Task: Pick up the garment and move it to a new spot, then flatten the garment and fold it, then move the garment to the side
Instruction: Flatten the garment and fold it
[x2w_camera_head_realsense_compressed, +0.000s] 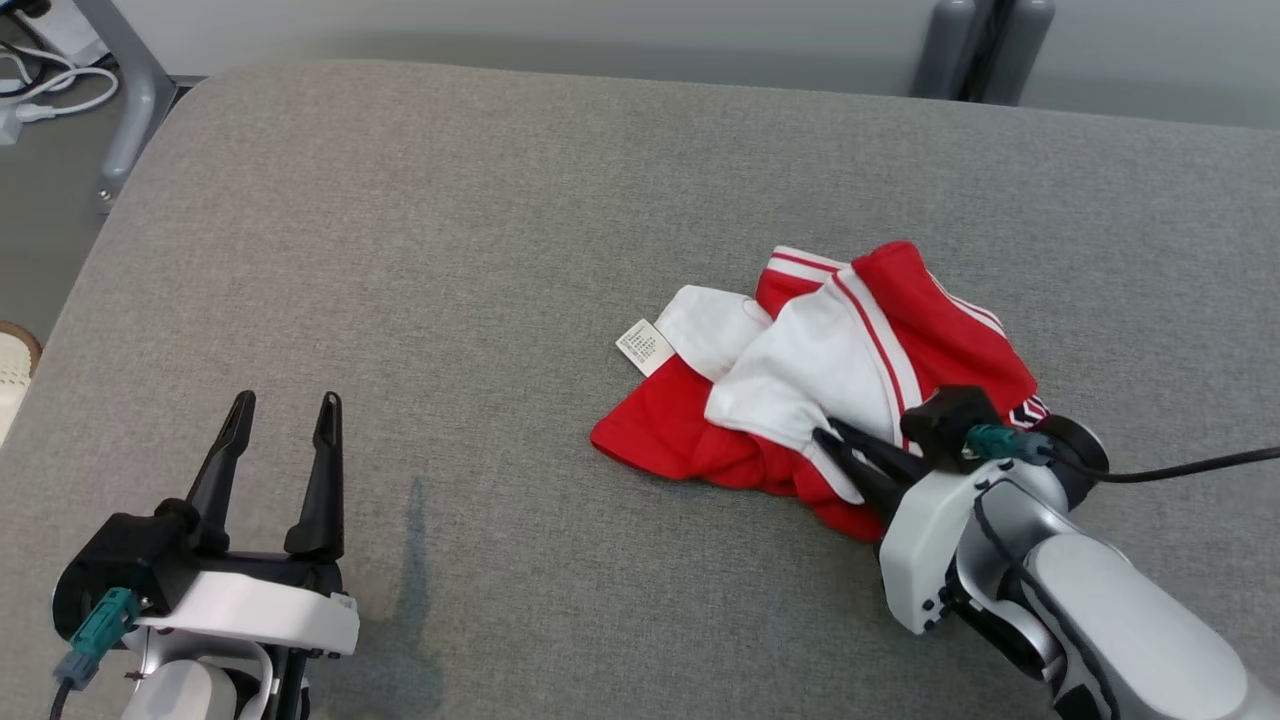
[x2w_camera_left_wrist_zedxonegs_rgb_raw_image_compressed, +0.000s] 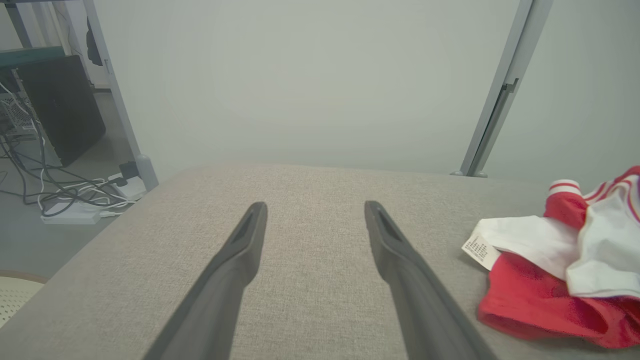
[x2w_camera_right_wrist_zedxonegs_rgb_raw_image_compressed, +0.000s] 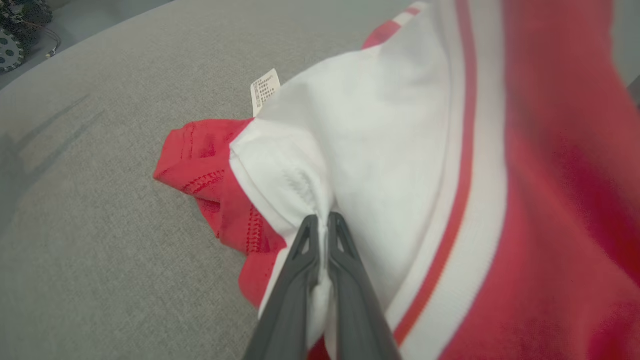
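The left pincer (x2w_camera_head_realsense_compressed: 286, 400) sits at 8 o'clock in the head view. Its fingers are spread wide and hold nothing, pointing toward 12 over bare bench (x2w_camera_head_realsense_compressed: 450, 250). It is well apart from the cloth.

The garment (x2w_camera_head_realsense_compressed: 850, 370) lies in a crumpled red and white heap at about 3 o'clock from the middle of the bench. Its label (x2w_camera_head_realsense_compressed: 645, 347) pokes out on the 9 o'clock side.

The right pincer (x2w_camera_head_realsense_compressed: 825, 435) comes in from 5 o'clock. Its fingers are pressed together, pinching a fold of white cloth at the near edge of the heap. The right wrist view shows the cloth gathered between the tips.

The step in hand looks like the pick-up and move, with the grip just made.

- **Grip:** The pinch looks thin and close to the tips. A slow, straight lift should show whether it holds before any sideways travel.
- **Lift:** Raise the garment until the red hem hangs free of the bench. Otherwise it is likely to drag and bunch further.
- **Spot:** The open stretch toward 9 o'clock looks like the best place, since both arms can reach it for flattening.
- **Set-down:** Lower the hanging end first and draw away from it, so the cloth lays out instead of piling.
- **Left pincer:** Leave it spread, ready to take a second edge.
- **Cable:** Watch the one at the right wrist, which runs close to the cloth.
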